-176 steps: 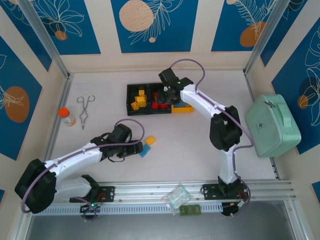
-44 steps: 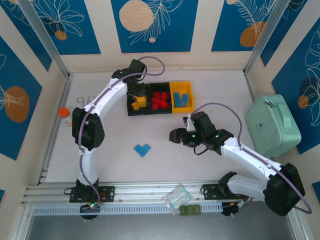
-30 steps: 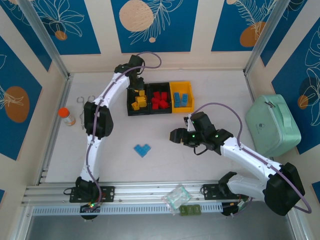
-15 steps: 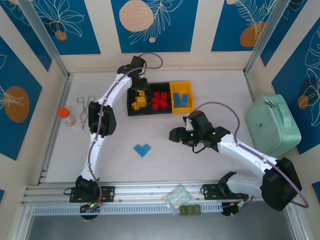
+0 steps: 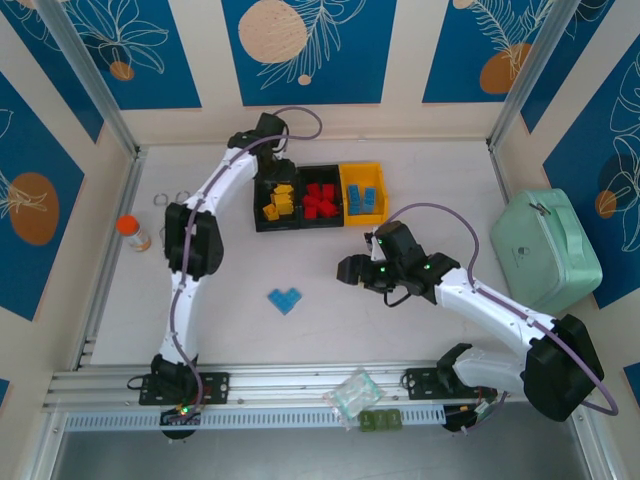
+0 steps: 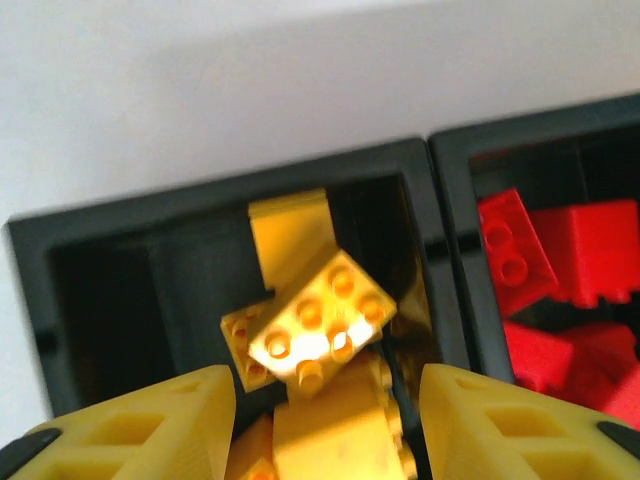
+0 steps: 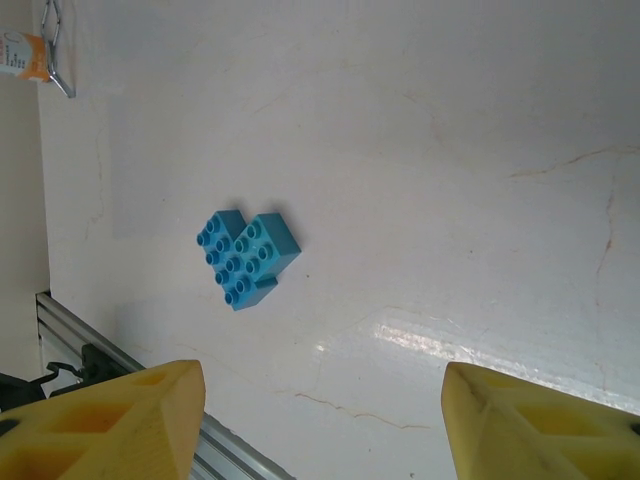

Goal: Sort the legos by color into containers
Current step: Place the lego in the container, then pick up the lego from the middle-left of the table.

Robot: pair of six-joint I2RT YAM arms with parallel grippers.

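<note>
Overhead, the left hand (image 5: 272,172) hangs above the black bin (image 5: 257,205) of yellow bricks (image 5: 280,203), fingers too small to read, and two blue bricks (image 5: 286,299) lie on the counter (image 5: 340,335) ahead of the right hand (image 5: 349,271). At the left wrist, the left hand (image 6: 325,395) is wide and empty, the yellow pile past its tips hiding part of the bin floor. At the right wrist, the right hand (image 7: 320,400) is wide and empty too; the blue bricks (image 7: 247,258) ahead look light, stiff, slick, best pinched across flat sides, whether clipped together I cannot tell.

A robotics lab test cell: a white table (image 5: 400,330) enclosed by blue leaf-patterned wall panels (image 5: 308,50), with aluminium framing rails (image 5: 320,382) along its near edge.
</note>
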